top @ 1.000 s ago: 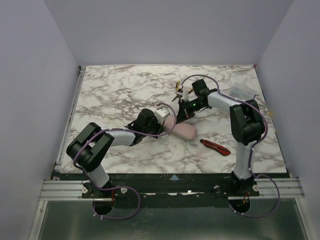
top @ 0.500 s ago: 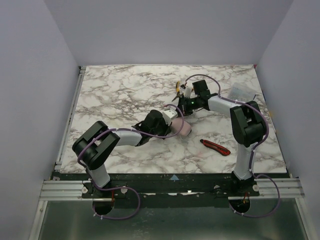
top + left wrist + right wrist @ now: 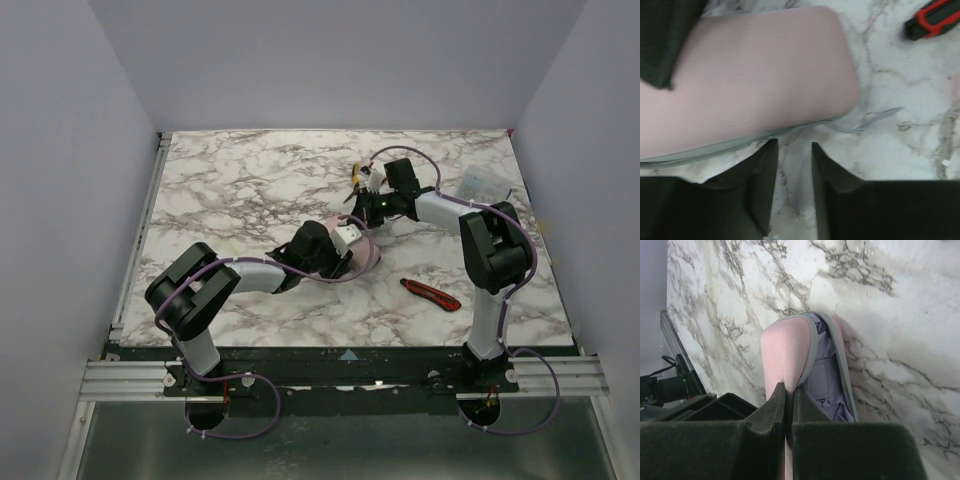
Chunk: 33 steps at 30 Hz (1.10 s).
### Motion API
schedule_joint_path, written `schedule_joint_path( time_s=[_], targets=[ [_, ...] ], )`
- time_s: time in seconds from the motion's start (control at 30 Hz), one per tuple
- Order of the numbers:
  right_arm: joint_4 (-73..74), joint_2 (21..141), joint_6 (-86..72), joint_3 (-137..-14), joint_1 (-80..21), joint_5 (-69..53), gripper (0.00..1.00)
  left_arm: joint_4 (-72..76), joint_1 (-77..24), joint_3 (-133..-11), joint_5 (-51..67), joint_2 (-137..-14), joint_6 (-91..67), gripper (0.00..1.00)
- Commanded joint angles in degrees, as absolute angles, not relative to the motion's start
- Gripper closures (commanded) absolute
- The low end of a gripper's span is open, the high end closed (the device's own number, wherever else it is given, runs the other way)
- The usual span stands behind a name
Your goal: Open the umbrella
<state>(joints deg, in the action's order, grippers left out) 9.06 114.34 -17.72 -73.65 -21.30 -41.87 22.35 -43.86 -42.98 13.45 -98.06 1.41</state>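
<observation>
The pale pink capsule case (image 3: pixel 785 355) lies unzipped on the marble table. The folded lavender umbrella (image 3: pixel 827 375) shows inside it. My right gripper (image 3: pixel 789 387) is shut on the edge of the case's pink lid. In the top view it (image 3: pixel 362 208) reaches the case (image 3: pixel 369 256) from behind. My left gripper (image 3: pixel 792 150) is open and empty, its tips just short of the case's (image 3: pixel 750 75) grey zipper edge. In the top view it (image 3: pixel 345 245) covers most of the case. The umbrella's shaft and handle are hidden.
A red-and-black utility knife (image 3: pixel 432 293) lies to the right of the case and also shows in the left wrist view (image 3: pixel 935 17). A small yellow-and-black item (image 3: pixel 355 176) and a clear plastic piece (image 3: pixel 482 184) lie further back. Grey walls surround the table.
My left gripper has moved right and slightly toward the bases, up against the case, and now covers most of it. My right gripper has drawn back slightly, still holding the lid.
</observation>
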Motion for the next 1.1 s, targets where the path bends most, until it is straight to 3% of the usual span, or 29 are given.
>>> schedule_joint_path(
  time_s=[0.0,0.07,0.2,0.53,0.8,1.07],
  targets=[
    [8.52,116.46,-10.38,-76.58,-21.53,-36.87,0.9,23.14,-42.7,-43.76,24.26,-94.59,-1.47,0.56],
    [11.55,115.81,-7.02,-77.53,-21.53,-38.45,0.76,23.14,-40.34,-42.71,25.1,-92.74,-3.18,0.44],
    [15.86,114.38,-1.12,-77.9,-21.53,-42.63,0.52,23.33,-38.1,-41.56,28.78,-88.39,-6.2,0.31],
    [31.33,112.0,12.74,-82.14,-21.53,-51.71,0.23,21.98,-32.26,-38.06,27.04,-79.24,-12.56,0.29],
    [42.71,114.06,22.28,-86.17,-22.97,-57.15,0.27,19.02,-25.61,-41.83,22.07,-80.06,-16.51,0.28],
    [43.46,114.58,23.21,-87.88,-24.67,-56.93,0.31,10.28,-24.35,-53.34,16.22,-86.57,-14.65,0.28]
  ],
)
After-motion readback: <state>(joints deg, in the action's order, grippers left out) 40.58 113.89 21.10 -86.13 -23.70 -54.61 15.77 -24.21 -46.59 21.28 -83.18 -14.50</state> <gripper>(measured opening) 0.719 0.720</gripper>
